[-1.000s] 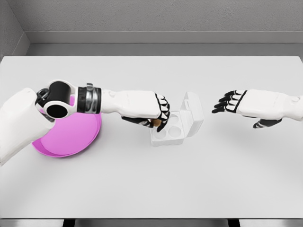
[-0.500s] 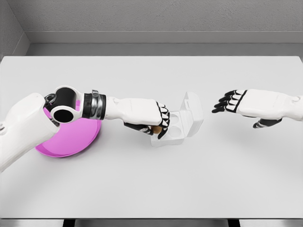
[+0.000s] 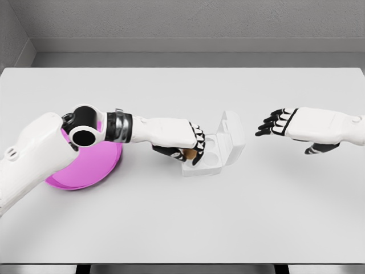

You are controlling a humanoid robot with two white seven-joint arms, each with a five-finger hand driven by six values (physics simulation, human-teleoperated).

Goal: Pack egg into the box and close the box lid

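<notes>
The left hand [image 3: 185,145], grasping the egg [image 3: 189,153], should lower it squarely into the box [image 3: 212,153] cup near the tabletop's centre before letting go.

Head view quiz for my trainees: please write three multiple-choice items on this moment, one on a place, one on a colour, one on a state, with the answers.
1. Where is the small brown egg?
A. on the plate
B. in the left hand's fingers at the box's left edge
C. on the bare table

2. What colour is the round flat plate?
A. magenta pink
B. green
C. yellow

3. How does the lid of the small white plastic egg box stand?
A. shut flat
B. taken off
C. raised open on the right side

Answers: 1 B, the left hand curls around the egg over the box; 2 A, pink rim shows under the arm; 3 C, the lid stands up. The right hand hovers apart, open.
</notes>
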